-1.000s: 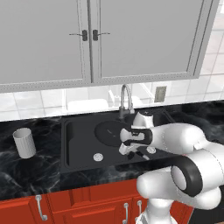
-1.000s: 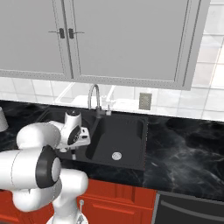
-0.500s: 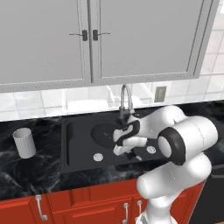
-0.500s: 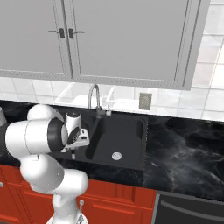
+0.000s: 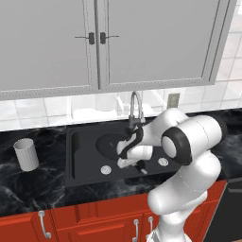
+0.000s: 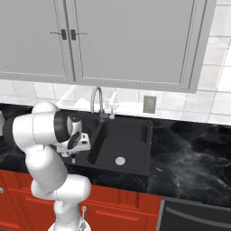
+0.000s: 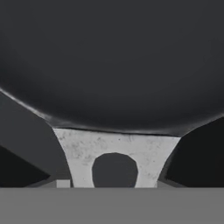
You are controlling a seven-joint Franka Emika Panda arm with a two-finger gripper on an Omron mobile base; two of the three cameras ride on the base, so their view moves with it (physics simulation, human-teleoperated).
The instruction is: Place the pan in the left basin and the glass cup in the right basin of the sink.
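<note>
One pan [image 5: 111,143] in the left basin [image 5: 85,160] — my hand [image 5: 128,158], grip unclear, should lower it flat.

The arm [image 5: 189,142] is glossy white, built of fat rounded links; dark grey-black rings mark its joints; the white hand carries a black band and ends in the gripper [image 5: 126,158] with 2 fingers.
</note>
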